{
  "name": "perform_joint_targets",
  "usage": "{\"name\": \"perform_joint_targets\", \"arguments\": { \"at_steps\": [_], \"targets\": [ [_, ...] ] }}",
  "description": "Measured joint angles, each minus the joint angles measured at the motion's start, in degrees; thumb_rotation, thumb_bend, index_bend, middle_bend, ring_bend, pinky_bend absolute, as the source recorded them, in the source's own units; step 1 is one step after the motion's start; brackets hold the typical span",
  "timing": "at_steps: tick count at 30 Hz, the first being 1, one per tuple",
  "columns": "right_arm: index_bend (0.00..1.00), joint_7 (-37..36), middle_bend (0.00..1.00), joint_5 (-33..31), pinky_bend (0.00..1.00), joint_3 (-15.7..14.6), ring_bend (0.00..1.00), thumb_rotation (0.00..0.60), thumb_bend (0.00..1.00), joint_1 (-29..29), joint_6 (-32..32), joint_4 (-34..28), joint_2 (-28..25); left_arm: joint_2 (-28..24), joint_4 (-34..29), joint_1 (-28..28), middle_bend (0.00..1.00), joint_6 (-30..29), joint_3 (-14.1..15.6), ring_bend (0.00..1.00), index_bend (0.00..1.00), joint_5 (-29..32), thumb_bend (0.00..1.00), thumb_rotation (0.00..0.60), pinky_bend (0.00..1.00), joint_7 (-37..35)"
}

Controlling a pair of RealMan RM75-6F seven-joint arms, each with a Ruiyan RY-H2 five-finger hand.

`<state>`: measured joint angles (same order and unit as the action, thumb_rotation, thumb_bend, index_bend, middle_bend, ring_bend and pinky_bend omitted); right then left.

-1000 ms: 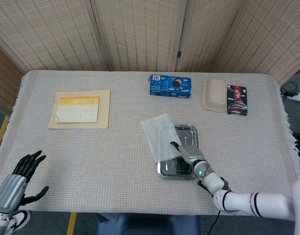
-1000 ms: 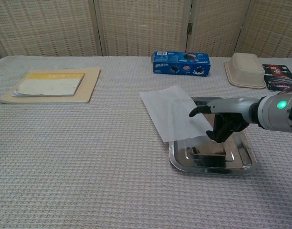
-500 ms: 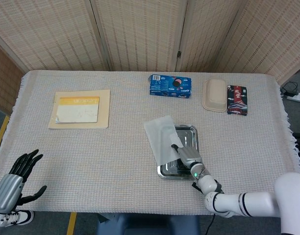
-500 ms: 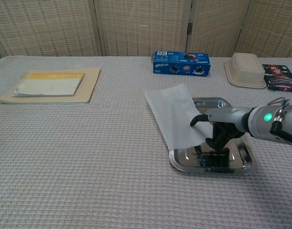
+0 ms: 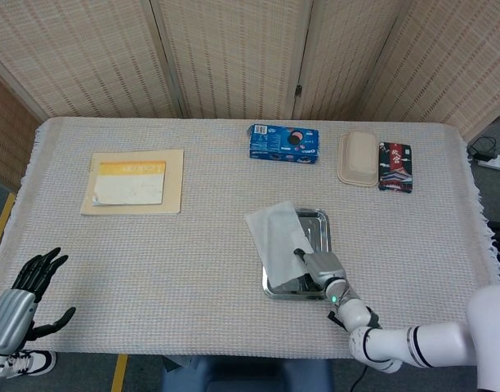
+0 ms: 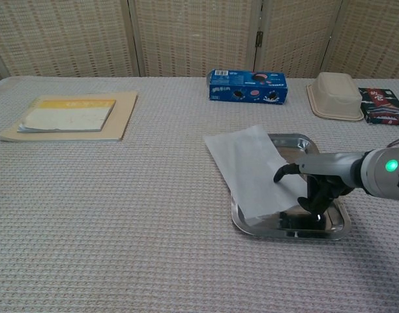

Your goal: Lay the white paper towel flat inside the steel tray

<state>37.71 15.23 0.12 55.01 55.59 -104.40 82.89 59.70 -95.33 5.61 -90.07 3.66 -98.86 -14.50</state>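
Note:
The white paper towel [image 5: 274,233] [image 6: 253,167] lies slanted, its right part over the steel tray [image 5: 321,217] [image 6: 289,138] and its left part on the tablecloth. My right hand [image 5: 319,267] [image 6: 315,188] is down in the tray's near right part, fingers curled downward. It grips the towel's near right edge, with the thumb sticking out to the left. The tray's near bottom shows bare beside the hand. My left hand [image 5: 25,290] hangs open off the table's front left corner, seen only in the head view.
A blue cookie box [image 5: 283,143] [image 6: 247,87], a beige lidded container [image 5: 358,158] [image 6: 334,95] and a dark packet [image 5: 395,167] [image 6: 382,104] line the far side. A yellow-and-white booklet on a tan board [image 5: 131,181] [image 6: 69,114] lies far left.
My right hand has moved right and toward me inside the tray, dragging the towel further over it. My left hand has barely moved at the corner.

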Motion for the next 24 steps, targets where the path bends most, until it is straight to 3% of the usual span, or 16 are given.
{"name": "perform_joint_targets", "arguments": {
  "at_steps": [12,24],
  "targets": [
    [0.23,-0.3,1.00,5.9,1.00,-3.7,1.00,0.600,0.69,-2.9,4.8,-9.7,-5.0,-0.4,-0.4,-0.3,0.00,-0.7,0.3,0.00,0.00,-0.9,0.37,0.600,0.00,-0.3],
    [0.20,-7.5,1.00,14.2,1.00,-1.0,1.00,0.600,0.69,-6.4,5.4,-7.6,-4.9,-0.4,-0.3,-0.1,0.00,-0.1,0.2,0.00,0.00,-0.5,0.37,0.600,0.00,-0.6]
  ]
}}
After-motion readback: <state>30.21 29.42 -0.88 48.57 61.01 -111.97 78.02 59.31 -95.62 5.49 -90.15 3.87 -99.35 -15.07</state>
